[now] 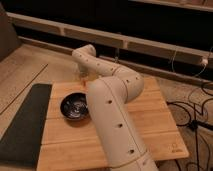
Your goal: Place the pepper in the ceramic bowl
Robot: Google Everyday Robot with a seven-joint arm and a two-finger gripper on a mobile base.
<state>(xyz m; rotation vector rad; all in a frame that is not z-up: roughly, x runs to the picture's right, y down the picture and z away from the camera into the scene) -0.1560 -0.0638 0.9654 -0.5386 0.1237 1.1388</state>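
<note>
The ceramic bowl [74,106], round, dark and glossy with pale streaks inside, sits on the left part of the wooden table [150,120]. My white arm reaches from the front across the table to its far left edge. The gripper [83,75] hangs there, pointing down, behind and slightly right of the bowl. A small orange-red bit, apparently the pepper [86,79], shows at the gripper's tip, just above the table's far edge. The arm hides the table right of the bowl.
A dark mat [22,125] lies on the floor left of the table. Black cables [192,112] trail on the floor at the right. A long low rail and dark wall [125,40] run behind the table.
</note>
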